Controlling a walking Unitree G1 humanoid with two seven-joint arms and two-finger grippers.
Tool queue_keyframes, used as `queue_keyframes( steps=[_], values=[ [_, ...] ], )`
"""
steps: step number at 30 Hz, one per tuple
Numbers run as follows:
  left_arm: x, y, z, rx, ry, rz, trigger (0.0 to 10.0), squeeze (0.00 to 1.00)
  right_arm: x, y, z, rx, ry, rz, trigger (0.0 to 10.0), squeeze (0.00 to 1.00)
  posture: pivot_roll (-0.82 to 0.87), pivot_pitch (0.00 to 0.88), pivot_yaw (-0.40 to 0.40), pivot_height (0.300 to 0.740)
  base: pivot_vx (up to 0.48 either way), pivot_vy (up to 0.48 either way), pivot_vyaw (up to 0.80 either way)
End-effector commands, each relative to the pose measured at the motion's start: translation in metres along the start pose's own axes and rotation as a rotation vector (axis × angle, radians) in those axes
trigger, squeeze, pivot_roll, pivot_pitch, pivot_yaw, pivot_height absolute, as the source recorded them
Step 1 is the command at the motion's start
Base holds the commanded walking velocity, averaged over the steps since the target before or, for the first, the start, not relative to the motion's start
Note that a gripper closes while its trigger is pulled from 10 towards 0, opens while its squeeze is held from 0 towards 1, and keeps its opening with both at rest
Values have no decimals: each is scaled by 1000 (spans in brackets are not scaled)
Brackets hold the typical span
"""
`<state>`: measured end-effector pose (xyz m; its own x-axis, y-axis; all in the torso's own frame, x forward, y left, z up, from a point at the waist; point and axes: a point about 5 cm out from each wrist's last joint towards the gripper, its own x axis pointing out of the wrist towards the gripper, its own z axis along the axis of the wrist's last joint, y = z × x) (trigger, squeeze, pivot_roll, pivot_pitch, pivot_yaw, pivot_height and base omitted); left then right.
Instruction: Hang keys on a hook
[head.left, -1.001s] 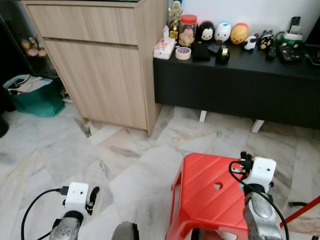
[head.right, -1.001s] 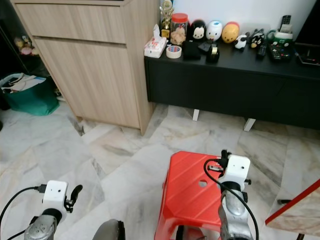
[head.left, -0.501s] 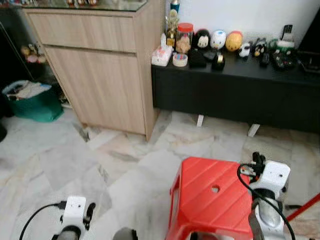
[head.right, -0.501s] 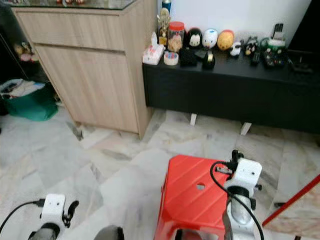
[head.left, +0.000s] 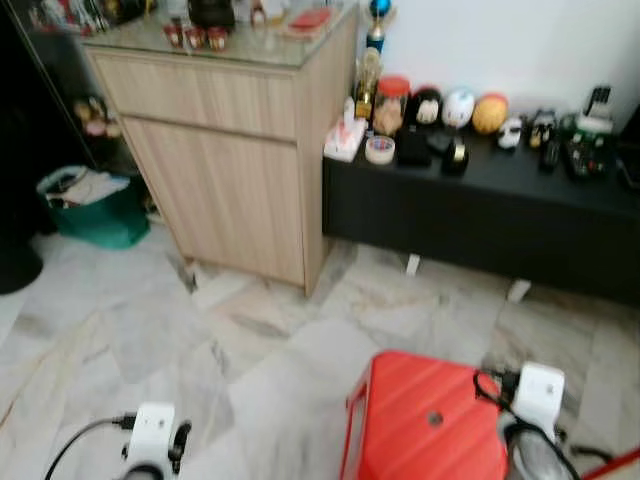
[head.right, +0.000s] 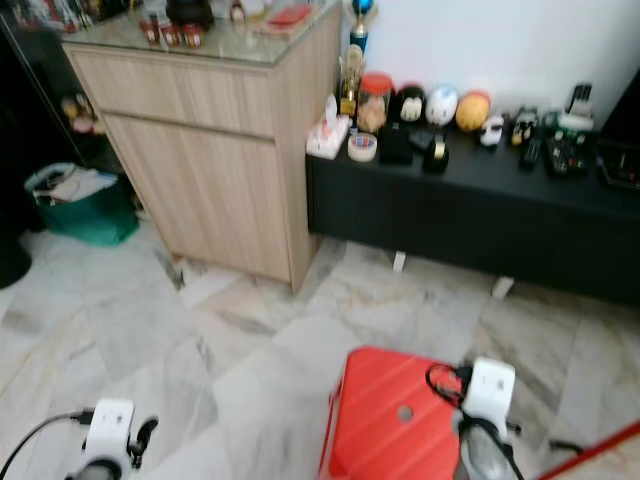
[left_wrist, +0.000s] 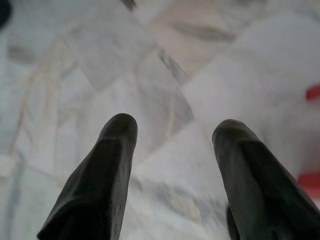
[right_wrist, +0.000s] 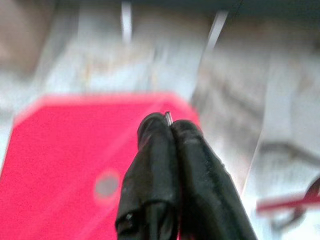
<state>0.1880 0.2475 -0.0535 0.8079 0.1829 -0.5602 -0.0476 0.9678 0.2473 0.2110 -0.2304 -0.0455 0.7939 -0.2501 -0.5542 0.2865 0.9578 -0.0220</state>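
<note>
Head views: marble floor (head.left: 150, 330) lies open between the wooden cabinet (head.left: 230, 170), the low black desk (head.left: 500, 210) along the wall and the red stool (head.left: 425, 430) near the bottom edge.

Left wrist view: left hand (left_wrist: 172, 145) hangs spread wide, holding nothing.

Right wrist view: right hand (right_wrist: 169, 122) is pinched together over the stool's edge, a thin metal sliver, perhaps the keys (right_wrist: 168, 116), at its tips.

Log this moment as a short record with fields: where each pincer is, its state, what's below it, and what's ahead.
left pincer: open, high over the marble floor
right pincer: fingers pressed together, a small metal tip between them, above the red stool
ahead: wooden cabinet, black low bench with figurines
hook: none seen
</note>
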Motion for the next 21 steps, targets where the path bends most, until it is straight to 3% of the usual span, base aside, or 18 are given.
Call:
queue_keyframes(
  steps=[1, 5, 11, 16, 21],
  values=[
    [-3, -8, -13, 22, 71, -27, 10000, 0, -5, 4, -22, -8, 119, 51, 10000, 0, 54, 0, -41, 740, 0, 0, 0],
    [-8, -13, -28, 20, 183, -43, 10000, 0, -17, 5, -56, -24, 295, 50, 10000, 0, 50, 0, -26, 740, 0, 0, 0],
    [-10, -16, -34, 39, 232, -67, 10000, 0, -25, 6, -74, 9, 409, 31, 10000, 0, 46, 0, -15, 740, 0, 0, 0],
    [-11, -19, -38, 21, 253, -72, 10000, 0, -22, 15, -70, 24, 400, 73, 10000, 0, 45, 0, -17, 740, 0, 0, 0],
    [-14, -23, -43, 13, 276, -79, 10000, 0, -21, 14, -68, 33, 394, 62, 10000, 0, 45, 0, -16, 740, 0, 0, 0]
  ],
)
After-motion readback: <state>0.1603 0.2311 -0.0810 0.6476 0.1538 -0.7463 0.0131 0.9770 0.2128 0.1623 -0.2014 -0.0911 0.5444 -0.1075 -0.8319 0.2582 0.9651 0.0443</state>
